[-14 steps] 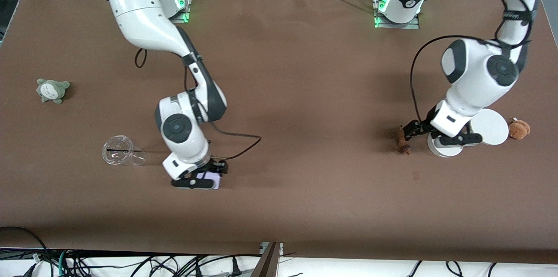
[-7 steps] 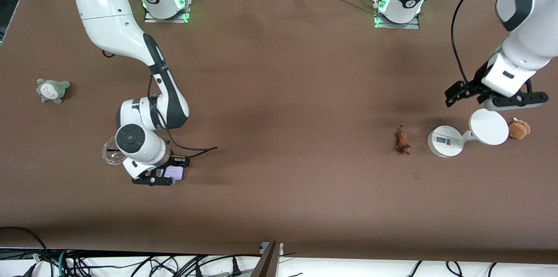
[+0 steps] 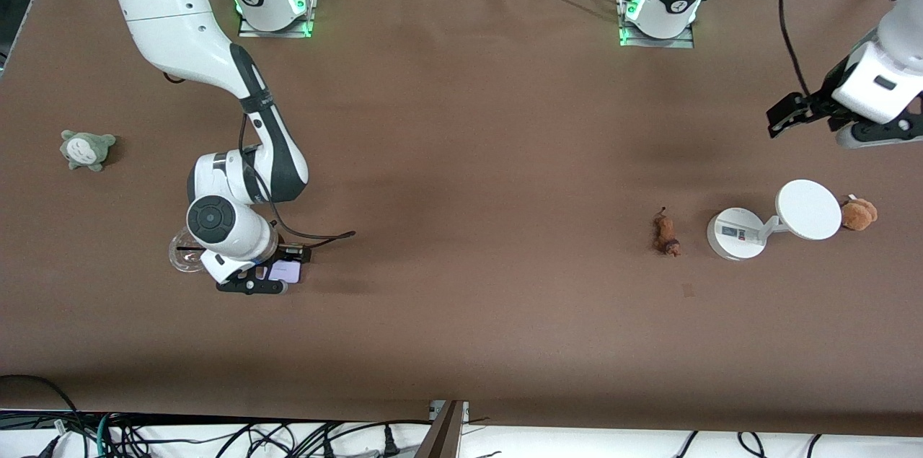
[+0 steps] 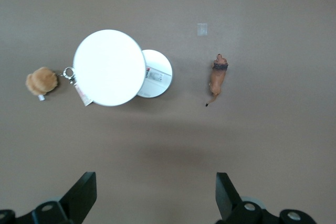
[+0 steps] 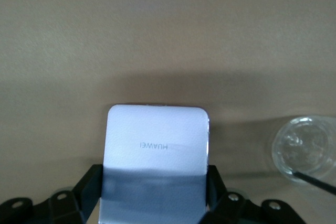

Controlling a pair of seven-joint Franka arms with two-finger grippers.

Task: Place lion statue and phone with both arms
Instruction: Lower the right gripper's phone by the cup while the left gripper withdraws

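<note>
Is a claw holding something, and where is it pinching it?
The right claw pinches the phone by its two side edges. The left claw is open and holds nothing.

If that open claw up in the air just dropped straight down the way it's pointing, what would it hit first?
Probably bare table. The left gripper hangs open and empty, pointing down. The white stand and lion statue lie ahead of its fingers, though depth is hard to judge.

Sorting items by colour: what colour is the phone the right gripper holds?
Pale lavender-white phone, with faint grey lettering; the right wrist view shows it best.
</note>
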